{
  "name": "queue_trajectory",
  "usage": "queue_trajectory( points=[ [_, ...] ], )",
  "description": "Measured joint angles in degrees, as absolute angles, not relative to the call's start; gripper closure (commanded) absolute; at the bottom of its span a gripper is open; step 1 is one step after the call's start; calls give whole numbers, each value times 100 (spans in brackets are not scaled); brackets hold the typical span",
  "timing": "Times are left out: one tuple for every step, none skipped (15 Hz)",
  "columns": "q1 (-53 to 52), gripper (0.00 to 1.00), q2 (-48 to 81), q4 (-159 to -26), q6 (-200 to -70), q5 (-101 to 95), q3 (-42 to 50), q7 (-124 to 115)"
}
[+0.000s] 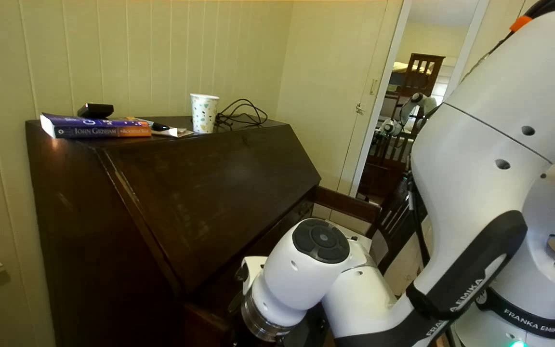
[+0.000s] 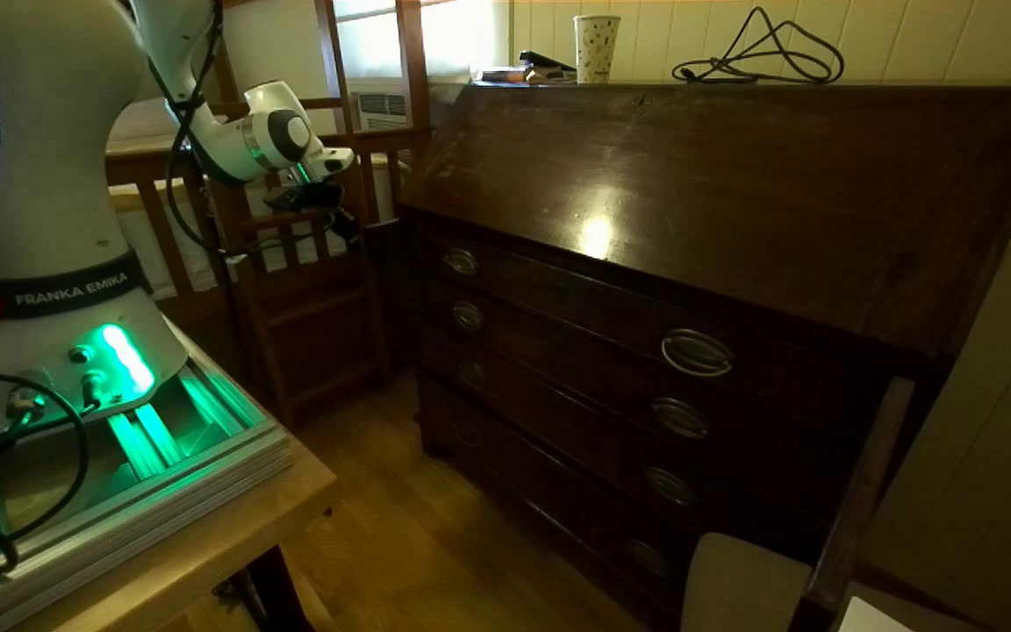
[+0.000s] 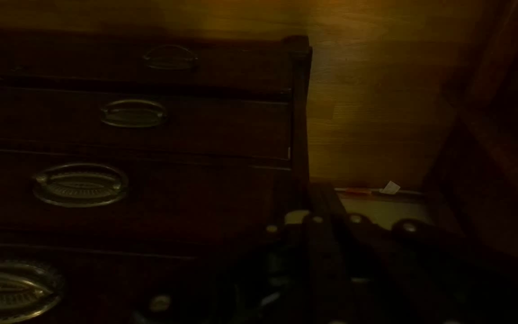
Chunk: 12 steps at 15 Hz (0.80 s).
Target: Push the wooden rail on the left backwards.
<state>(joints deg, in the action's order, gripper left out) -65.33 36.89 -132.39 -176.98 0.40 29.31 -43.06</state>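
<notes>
The wooden rail [image 1: 204, 322] is a dark-brown bar jutting out below the lower left corner of the sloped lid. Its dark end shows less clearly at the desk's left edge in an exterior view [image 2: 383, 250]. My gripper [image 2: 347, 230] is just in front of the rail's end and points down; I cannot tell if they touch. In the wrist view my gripper [image 3: 324, 195] is very dark, its fingers close together, and it looks shut with nothing visible between the tips. The rail cannot be made out in the wrist view.
The slant-front desk [image 2: 558, 158] has drawers with brass handles [image 3: 81, 184]. A cup [image 1: 204, 113], a book [image 1: 104, 129] and a black cable [image 2: 769, 61] are on its top. A chair [image 2: 747, 579] stands at its right front. A wooden bed ladder [image 2: 312, 307] is behind my arm.
</notes>
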Motion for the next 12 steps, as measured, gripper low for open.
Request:
queue_trajectory(
  points=[
    [-6580,100,3668,-13281,-17676,43,2980,-4306],
    [-6624,100,3647,-13325,-17655,44,3026,-4306],
    [-6667,100,3631,-13362,-17640,45,3072,-4306],
    [-6716,100,3624,-13393,-17635,49,3132,-4307],
    [-6766,100,3624,-13414,-17635,60,3195,-4311],
    [-6816,100,3624,-13432,-17635,76,3266,-4313],
    [-6869,100,3629,-13444,-17635,97,3345,-4314],
    [-6905,100,3635,-13446,-17636,118,3406,-4314],
    [-6918,100,3642,-13441,-17656,143,3440,-4314],
    [-6918,100,3656,-13427,-17674,175,3452,-4314],
    [-6917,100,3670,-13418,-17681,215,3441,-4314],
    [-6914,100,3692,-13401,-17684,252,3425,-4314]
  ],
)
